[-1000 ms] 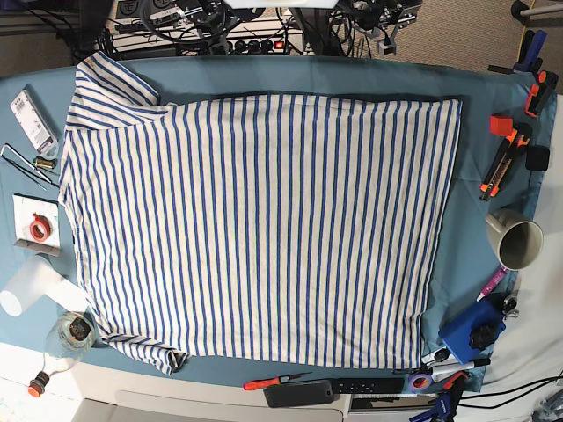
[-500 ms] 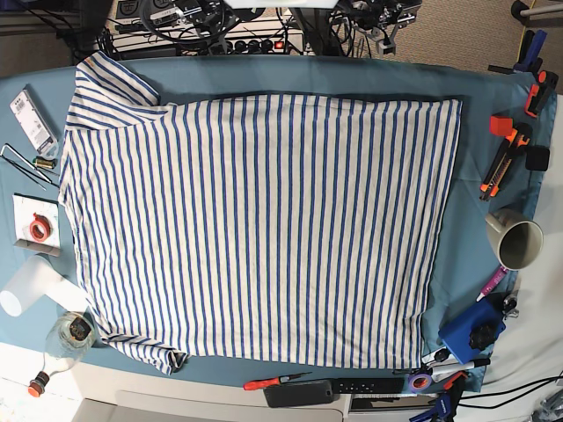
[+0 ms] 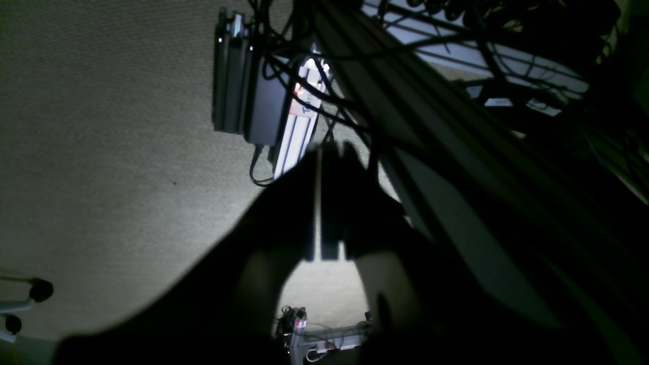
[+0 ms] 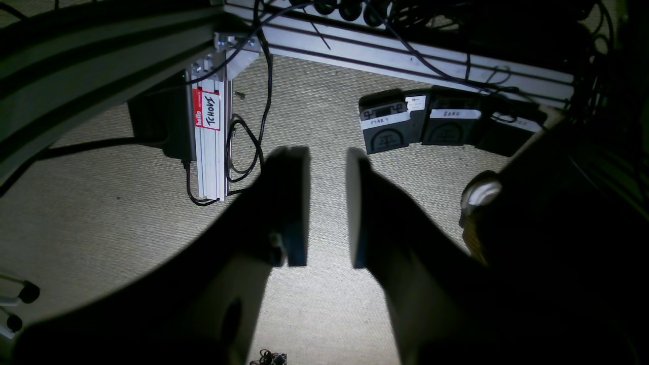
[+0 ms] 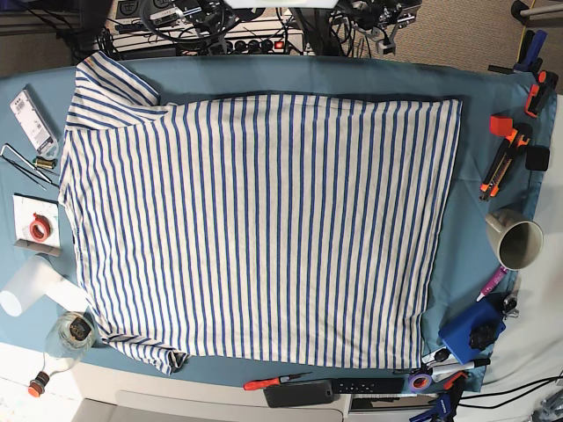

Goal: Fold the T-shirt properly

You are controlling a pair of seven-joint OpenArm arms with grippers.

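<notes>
The T-shirt (image 5: pixel 264 224), white with thin blue stripes, lies spread flat over most of the teal tablecloth (image 5: pixel 352 75) in the base view, one sleeve at the top left and another at the bottom left. Parts of both arms show at the top edge of the base view. In the left wrist view my left gripper (image 3: pixel 329 152) hangs over carpeted floor, its dark fingers pressed together with nothing between them. My right gripper (image 4: pixel 327 157) also points at the floor, its fingers apart with an empty gap. The shirt appears in neither wrist view.
Clutter rings the shirt: a beige mug (image 5: pixel 516 241), orange clamps (image 5: pixel 506 149) and a blue box (image 5: pixel 471 328) on the right, a glass jar (image 5: pixel 75 331), a white cup (image 5: pixel 25 286) and small tools on the left, a screwdriver (image 5: pixel 274 381) and remote (image 5: pixel 334 389) at the front edge.
</notes>
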